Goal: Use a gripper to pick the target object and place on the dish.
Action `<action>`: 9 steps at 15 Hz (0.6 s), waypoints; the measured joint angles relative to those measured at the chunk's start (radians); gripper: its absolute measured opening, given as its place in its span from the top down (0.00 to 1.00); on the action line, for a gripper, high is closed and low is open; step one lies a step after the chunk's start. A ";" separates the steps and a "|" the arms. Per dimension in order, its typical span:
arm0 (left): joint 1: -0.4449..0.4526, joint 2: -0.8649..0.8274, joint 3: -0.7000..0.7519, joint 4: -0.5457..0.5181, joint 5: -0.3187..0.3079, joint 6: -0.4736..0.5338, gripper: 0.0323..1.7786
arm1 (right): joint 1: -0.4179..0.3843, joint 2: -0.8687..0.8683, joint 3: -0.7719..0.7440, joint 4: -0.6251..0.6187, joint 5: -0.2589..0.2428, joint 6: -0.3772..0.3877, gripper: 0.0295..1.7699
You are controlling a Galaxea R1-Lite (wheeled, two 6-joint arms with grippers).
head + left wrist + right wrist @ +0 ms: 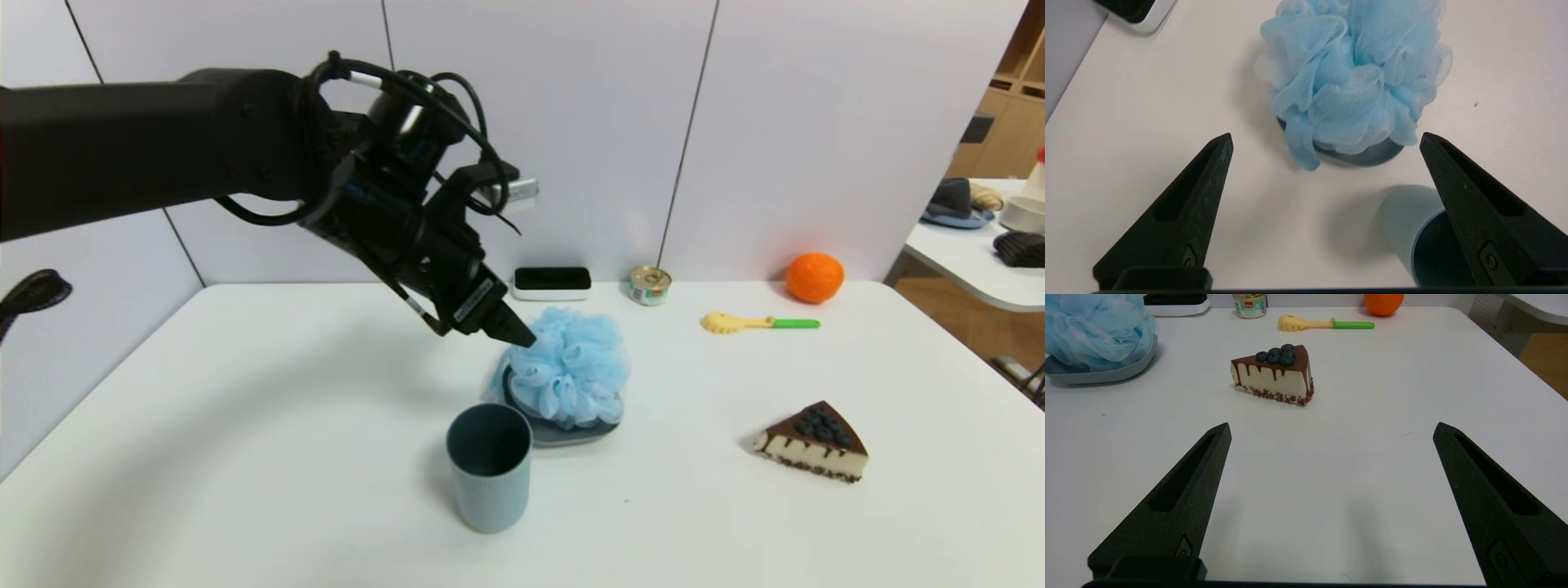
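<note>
Head view: left tool (514, 331) spread above pouf (571, 367) on dish (571, 433)

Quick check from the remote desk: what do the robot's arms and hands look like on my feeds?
The left arm is a thick matte-black tube with looping black cables and a small silver-grey camera box near the wrist. Its left hand ends in pointed black wedge fingers, each with a long recessed slot and a small screw, plus a white-lettered label. The right hand has identical black fingers.

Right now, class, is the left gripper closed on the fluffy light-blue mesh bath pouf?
No: the left gripper is open and empty, while the pouf rests on the grey-blue plastic dish.
</note>
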 joint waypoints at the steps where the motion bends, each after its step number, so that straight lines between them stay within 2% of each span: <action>1: 0.029 -0.027 0.021 0.009 0.000 -0.001 0.07 | 0.000 0.000 0.000 0.000 0.000 0.000 0.03; 5: 0.174 -0.164 0.173 0.004 0.002 -0.005 0.06 | 0.000 0.000 0.000 0.000 0.000 0.000 0.03; 9: 0.334 -0.344 0.453 -0.081 -0.006 -0.019 0.05 | 0.000 0.000 0.000 0.000 0.000 0.000 0.03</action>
